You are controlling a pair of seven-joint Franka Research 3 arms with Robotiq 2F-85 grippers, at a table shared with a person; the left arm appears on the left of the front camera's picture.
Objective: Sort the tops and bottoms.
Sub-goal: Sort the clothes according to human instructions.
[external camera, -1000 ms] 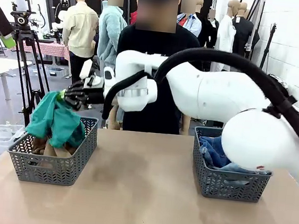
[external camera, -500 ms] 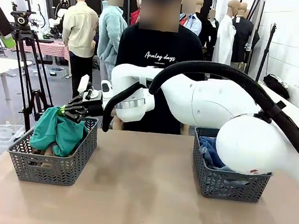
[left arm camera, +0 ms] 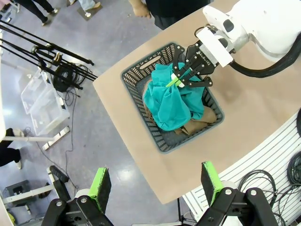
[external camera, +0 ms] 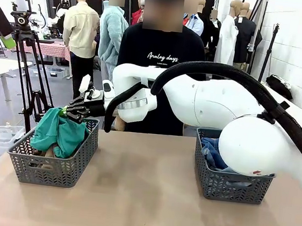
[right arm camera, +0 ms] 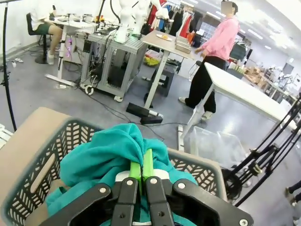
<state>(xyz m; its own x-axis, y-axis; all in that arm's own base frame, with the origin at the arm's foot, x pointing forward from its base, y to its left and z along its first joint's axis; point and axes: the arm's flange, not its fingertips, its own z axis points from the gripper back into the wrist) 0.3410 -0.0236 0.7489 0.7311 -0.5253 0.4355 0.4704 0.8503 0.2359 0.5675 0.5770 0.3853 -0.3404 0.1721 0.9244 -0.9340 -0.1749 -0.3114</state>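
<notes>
- Right gripper (external camera: 64, 111) reaches clear across to the left basket (external camera: 53, 170), pads pinched tight on a fold of the teal tee (external camera: 59, 133).
- Tee's bunched up in that basket, on top of the tan garment (left arm camera: 197, 126), so both tops are together.
- Denim bottoms (external camera: 214, 152) sit in the right basket (external camera: 229, 187).
- Left gripper (left arm camera: 155, 186) hangs high above the table edge, fingers spread wide, nothing in them.
- Person (external camera: 157, 54) stands at the far side.
</notes>
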